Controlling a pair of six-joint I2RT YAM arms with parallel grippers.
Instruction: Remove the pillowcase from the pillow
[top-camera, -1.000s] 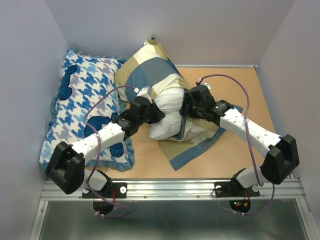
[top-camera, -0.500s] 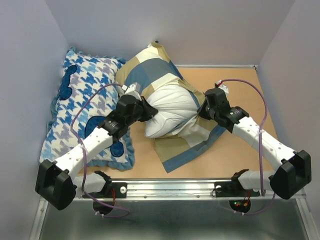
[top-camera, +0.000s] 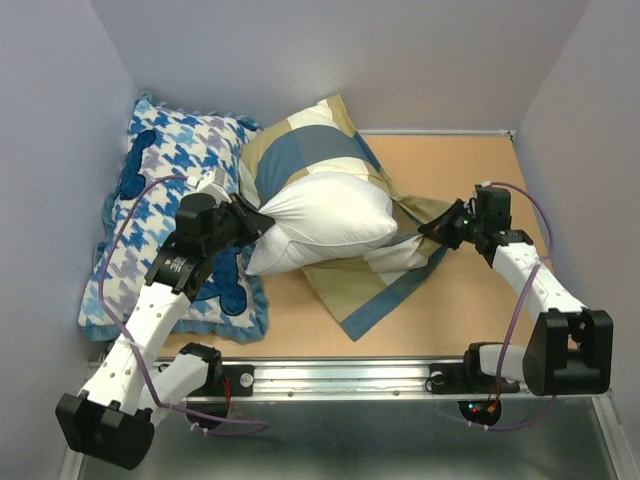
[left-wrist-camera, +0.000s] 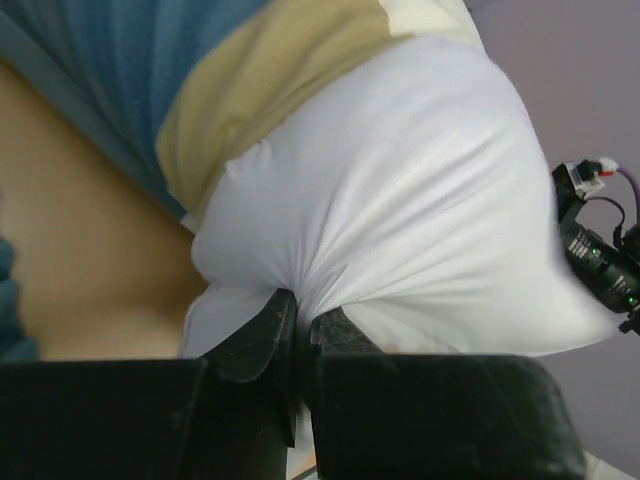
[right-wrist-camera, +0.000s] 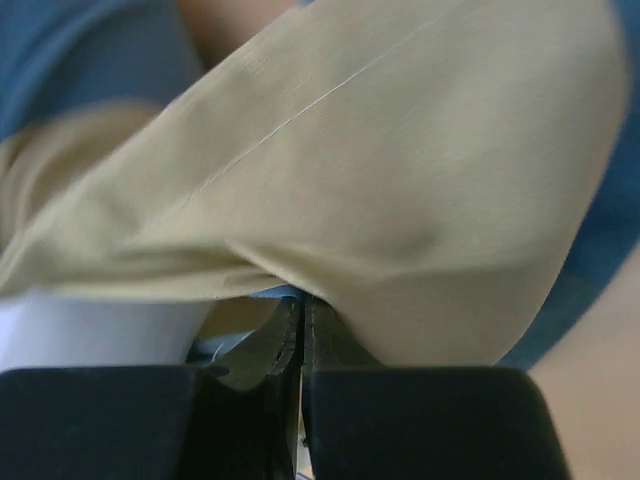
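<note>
Left arm (top-camera: 150, 310) reached forward, left gripper (top-camera: 252, 222) pinched the puckered left corner of the plump white pillow (top-camera: 335, 212), right arm (top-camera: 530, 282) stretched out, right gripper (top-camera: 432, 229) clamped tan cloth of the soft patchwork pillowcase (top-camera: 300, 155), crumpled behind and beneath the pillow.

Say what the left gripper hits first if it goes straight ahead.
The pillow: the left gripper is shut on a pinch of it and points into its bulk.
</note>
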